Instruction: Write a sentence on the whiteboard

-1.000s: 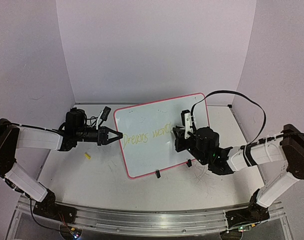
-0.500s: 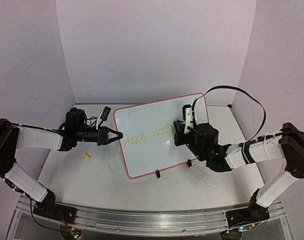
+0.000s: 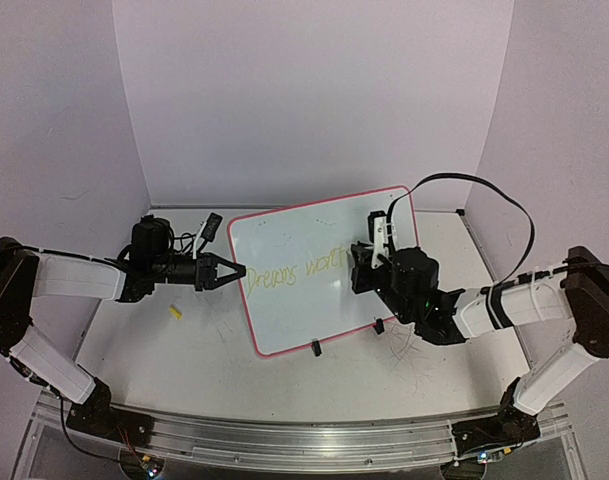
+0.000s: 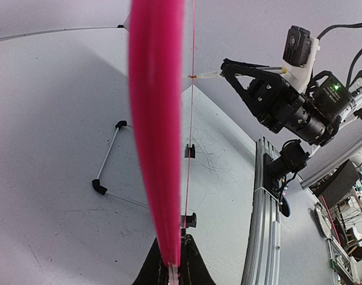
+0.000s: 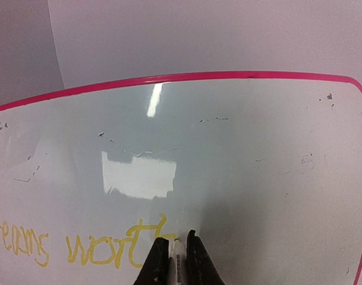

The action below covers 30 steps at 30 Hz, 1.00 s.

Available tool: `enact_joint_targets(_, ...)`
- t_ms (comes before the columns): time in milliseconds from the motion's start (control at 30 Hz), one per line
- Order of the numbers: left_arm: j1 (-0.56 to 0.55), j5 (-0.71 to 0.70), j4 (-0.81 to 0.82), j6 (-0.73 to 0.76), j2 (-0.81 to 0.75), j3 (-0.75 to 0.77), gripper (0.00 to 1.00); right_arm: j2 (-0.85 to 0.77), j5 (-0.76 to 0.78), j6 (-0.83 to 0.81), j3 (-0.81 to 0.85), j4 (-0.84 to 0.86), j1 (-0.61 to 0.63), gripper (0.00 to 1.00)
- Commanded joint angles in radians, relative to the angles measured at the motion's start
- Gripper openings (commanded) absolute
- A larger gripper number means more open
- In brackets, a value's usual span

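Two words are written so far. The right gripper (image 5: 175, 243), clamped shut on a slim white marker (image 5: 178, 261), holds its tip just past "worth", touching the surface, I think. The thin yellow sentence (image 3: 296, 268) reads "Dreams worth" on the glossy, pink-rimmed whiteboard (image 5: 258, 178); bare board beyond suggests more remains. The left gripper (image 4: 170, 261) pinches the board's left rim, steadying it.
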Motion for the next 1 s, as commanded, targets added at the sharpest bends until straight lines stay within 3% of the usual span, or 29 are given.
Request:
enact_joint_targets(0,-0.015,-0.025,-0.012,0.071,-0.013,0.018,0.00,-0.031,-0.003,0.025,-0.021,-0.048,-0.008,0.00)
enact_joint_targets(700,-0.015,-0.028,-0.012,0.074,0.000,0.020,0.00,-0.040,-0.018,0.041,-0.009,-0.080,-0.002,0.00)
enact_joint_targets(967,-0.014,-0.052,-0.013,0.078,-0.001,0.023,0.00,-0.243,-0.095,0.006,0.010,-0.061,-0.004,0.00)
